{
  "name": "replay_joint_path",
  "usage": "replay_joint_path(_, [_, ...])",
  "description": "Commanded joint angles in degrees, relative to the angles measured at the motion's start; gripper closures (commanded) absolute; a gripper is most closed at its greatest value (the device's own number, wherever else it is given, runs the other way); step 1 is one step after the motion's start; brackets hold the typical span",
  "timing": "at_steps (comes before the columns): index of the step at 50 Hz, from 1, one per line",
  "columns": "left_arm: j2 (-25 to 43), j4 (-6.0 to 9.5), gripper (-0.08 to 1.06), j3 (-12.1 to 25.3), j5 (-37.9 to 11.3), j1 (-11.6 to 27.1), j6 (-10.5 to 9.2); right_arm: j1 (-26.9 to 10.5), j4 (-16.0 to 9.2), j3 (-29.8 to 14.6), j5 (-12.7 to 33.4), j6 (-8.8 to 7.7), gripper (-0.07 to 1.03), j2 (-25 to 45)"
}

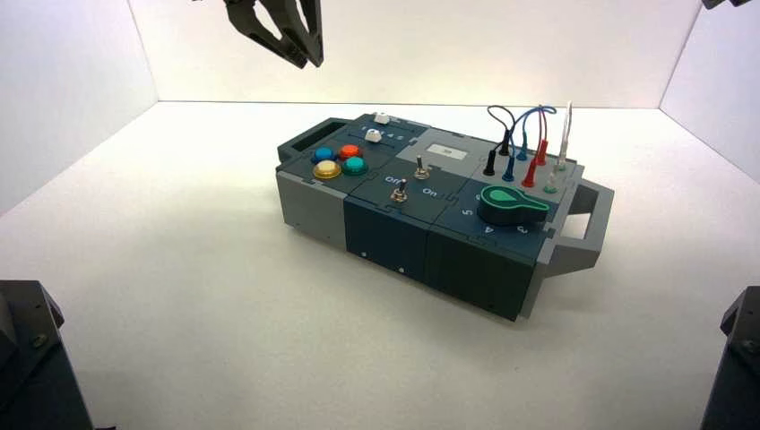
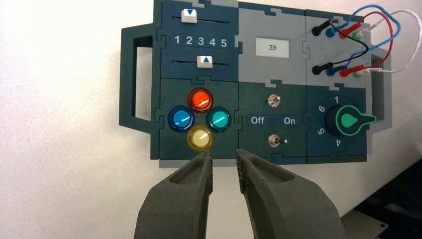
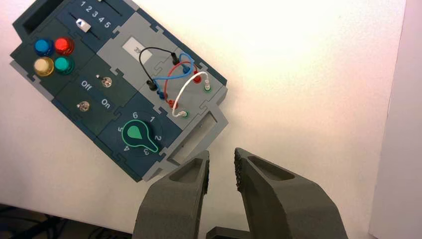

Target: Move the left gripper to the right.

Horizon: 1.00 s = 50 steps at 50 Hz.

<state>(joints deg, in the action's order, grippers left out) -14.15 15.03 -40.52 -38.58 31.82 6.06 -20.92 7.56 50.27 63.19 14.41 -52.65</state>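
Note:
My left gripper (image 1: 311, 61), a dark grey claw with two pointed fingers, hangs high above the table behind the box's left end. In the left wrist view it (image 2: 225, 158) is open with a narrow gap and holds nothing. It looks down on the box (image 2: 271, 30), with its tips just off the edge by the yellow button (image 2: 199, 139). Only a sliver of my right gripper (image 1: 724, 4) shows at the top right corner of the high view. In the right wrist view it (image 3: 221, 160) is open and empty, high above the box's handle end.
The box (image 1: 385, 237) stands turned in the middle of the white table. It bears four coloured buttons (image 1: 339, 159), two toggle switches (image 1: 410, 178), a green knob (image 1: 509, 202), two sliders (image 2: 197, 38), a display reading 39 (image 2: 272, 48) and plugged wires (image 1: 529, 143). White walls enclose the table.

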Motion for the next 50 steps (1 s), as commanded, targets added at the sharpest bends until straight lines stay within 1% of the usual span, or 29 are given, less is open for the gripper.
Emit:
replay_joint_path(1, [-0.70, 0.00, 0.68, 0.62, 0.35, -0.26, -0.09, 0.26, 0.09, -0.88, -0.35, -0.18, 0.67, 0.09])
replay_joint_path(20, [-0.79, 0.00, 0.68, 1.05, 0.44, -0.26, -0.09, 0.26, 0.09, -1.14, -0.35, -0.18, 0.67, 0.00])
replay_joint_path(31, [-0.62, 0.44, 0.68, 2.20, 0.53, 0.00, -0.09, 0.26, 0.09, -0.88, -0.35, -0.35, 0.67, -0.35])
replay_joint_path(36, [-0.53, 0.53, 0.68, 3.25, 0.53, 1.14, -0.09, 0.26, 0.09, -0.70, -0.35, -0.35, 0.67, -0.97])
replay_joint_path(42, [0.62, 0.62, 0.68, 5.19, 0.53, 3.69, -0.18, 0.26, 0.00, -0.70, -0.18, -0.35, 0.67, -1.49])
replay_joint_path(50, [3.34, 1.49, 0.68, 7.82, 0.53, 6.15, -0.62, 0.26, -0.09, -0.88, 0.70, -0.26, 0.67, -1.58])
